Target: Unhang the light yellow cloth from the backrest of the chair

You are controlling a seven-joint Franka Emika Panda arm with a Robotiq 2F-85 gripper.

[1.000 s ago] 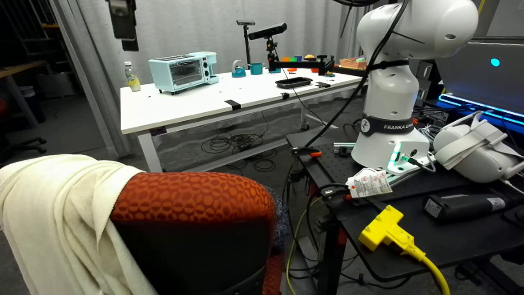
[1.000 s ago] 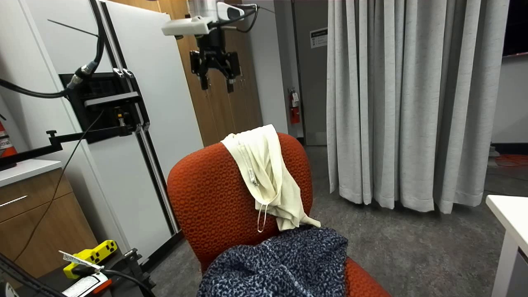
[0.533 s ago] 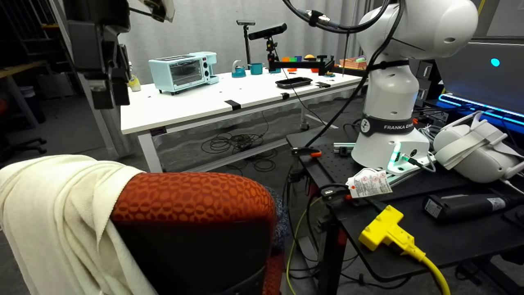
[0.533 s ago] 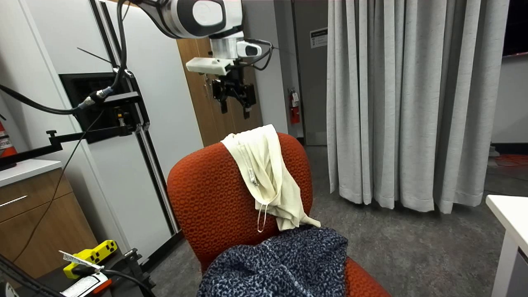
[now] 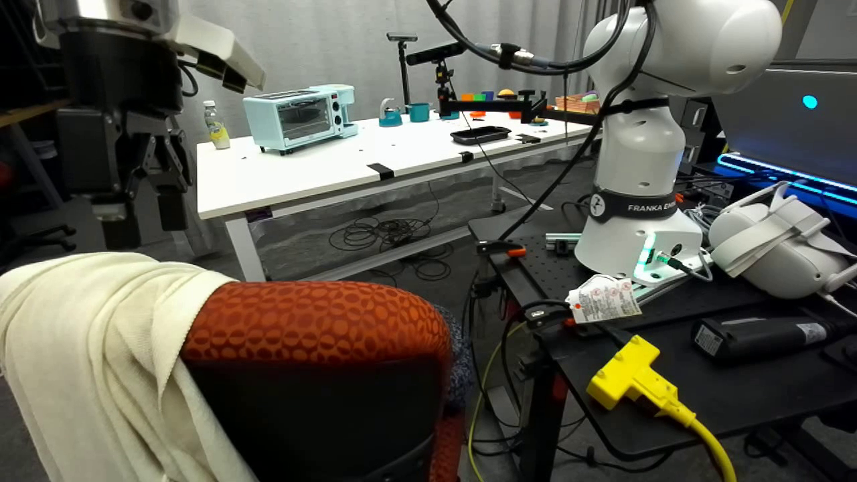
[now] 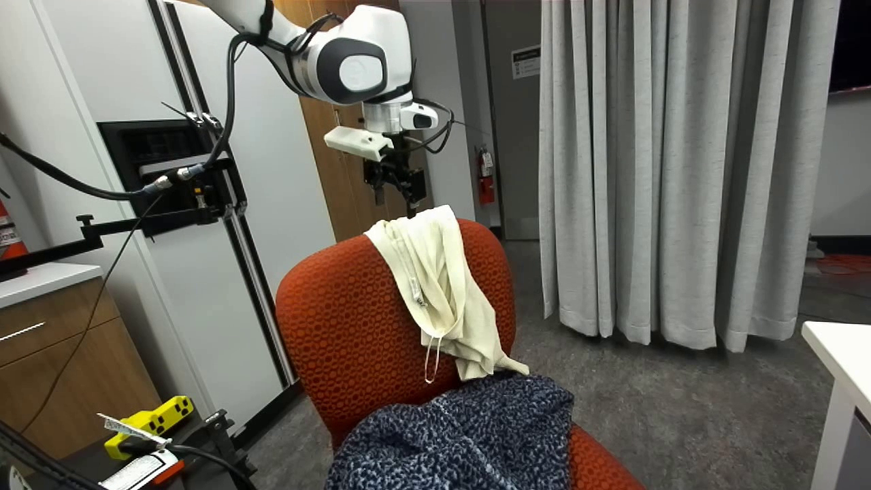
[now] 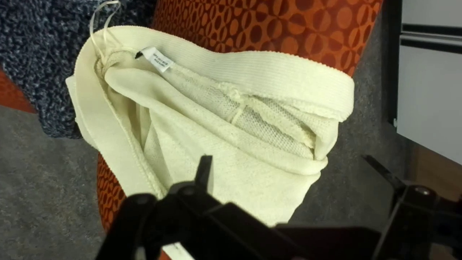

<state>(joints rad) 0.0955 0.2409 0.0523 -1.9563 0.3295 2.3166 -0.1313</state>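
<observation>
My hand is released, spread wide just above the light yellow cloth, which is draped over the chair backrest, off the left edge of the black counter in an exterior view.

The rounded arm is white, its cables and jaws black.

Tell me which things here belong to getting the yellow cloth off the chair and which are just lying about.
For the job:
backrest
yellow cloth, draped over it
end effector, open

Just lying about:
blue fabric, on the seat
headset
power splitter
toaster oven
bottle
kettle
</observation>
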